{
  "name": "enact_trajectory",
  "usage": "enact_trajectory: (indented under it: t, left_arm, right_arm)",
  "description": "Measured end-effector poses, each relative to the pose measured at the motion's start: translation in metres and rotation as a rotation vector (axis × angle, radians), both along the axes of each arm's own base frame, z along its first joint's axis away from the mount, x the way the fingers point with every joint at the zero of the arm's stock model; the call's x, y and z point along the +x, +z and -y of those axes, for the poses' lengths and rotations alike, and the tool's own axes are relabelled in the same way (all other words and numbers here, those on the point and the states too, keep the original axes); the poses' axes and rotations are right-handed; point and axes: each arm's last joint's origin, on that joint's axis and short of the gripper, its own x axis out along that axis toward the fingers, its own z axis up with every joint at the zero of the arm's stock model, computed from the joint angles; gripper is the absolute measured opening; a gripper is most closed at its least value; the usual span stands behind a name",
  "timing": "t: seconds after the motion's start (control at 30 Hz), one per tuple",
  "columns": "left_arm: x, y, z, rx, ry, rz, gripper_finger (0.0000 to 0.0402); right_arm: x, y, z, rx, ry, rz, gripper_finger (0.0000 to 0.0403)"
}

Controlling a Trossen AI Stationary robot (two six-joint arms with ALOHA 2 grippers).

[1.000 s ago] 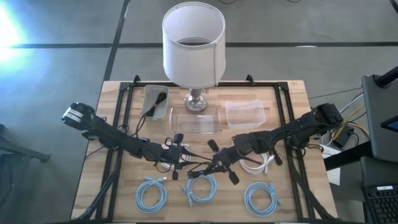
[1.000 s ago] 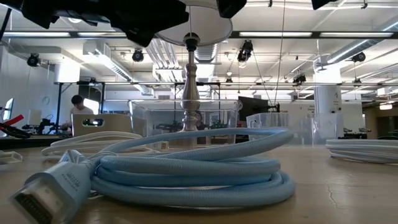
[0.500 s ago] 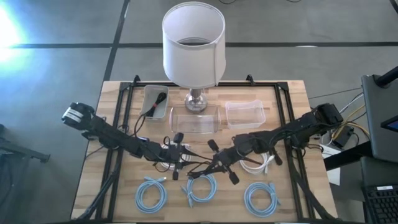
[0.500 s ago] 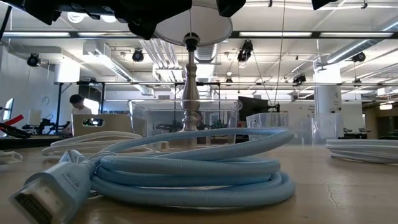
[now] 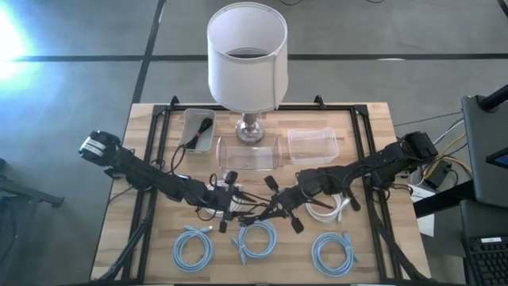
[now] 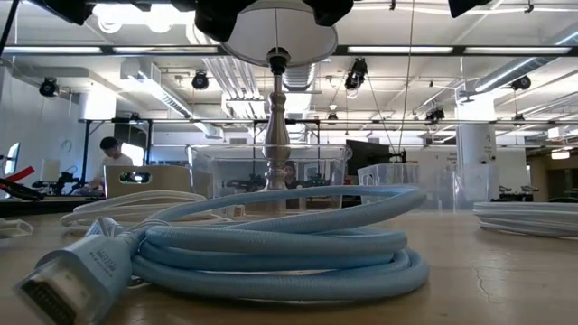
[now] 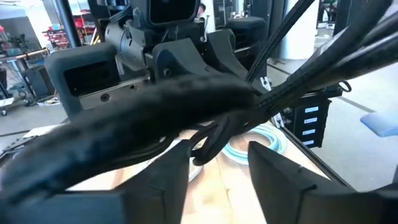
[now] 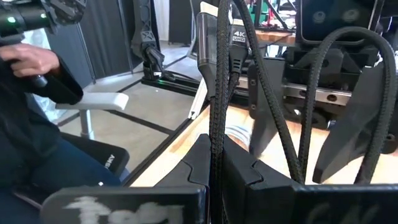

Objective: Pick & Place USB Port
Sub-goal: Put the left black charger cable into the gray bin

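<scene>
Three blue cable coils (image 5: 194, 249) (image 5: 257, 241) (image 5: 333, 252) below one lamp (image 5: 247, 59); three bins (image 5: 195, 119) (image 5: 248, 164) (image 5: 313, 135) beside it; two arms (image 5: 143, 171) (image 5: 373, 167).

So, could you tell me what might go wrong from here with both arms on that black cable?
The right gripper is shut on the black cable while the left gripper stands open around its loops; pulling apart might snag or strain it. Slack may also catch the light-blue coil below, dragging it.
</scene>
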Motion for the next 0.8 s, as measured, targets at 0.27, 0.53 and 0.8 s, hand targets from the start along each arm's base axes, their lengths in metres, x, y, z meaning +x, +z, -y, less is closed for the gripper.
enact_trajectory:
  t: [0.27, 0.53, 0.8]
  left_arm:
    - [0.0, 0.003, 0.0, 0.027, -0.003, 0.025, 0.0219]
    - [0.003, 0.01, 0.002, 0.024, -0.058, 0.045, 0.0202]
    - [0.002, 0.007, 0.002, 0.024, -0.061, 0.043, 0.0167]
  right_arm:
    - [0.001, 0.0, 0.002, -0.002, -0.006, -0.001, 0.0013]
    - [0.001, -0.003, 0.004, -0.012, -0.077, -0.035, 0.0013]
    - [0.001, -0.004, 0.005, -0.01, -0.108, -0.04, 0.0013]
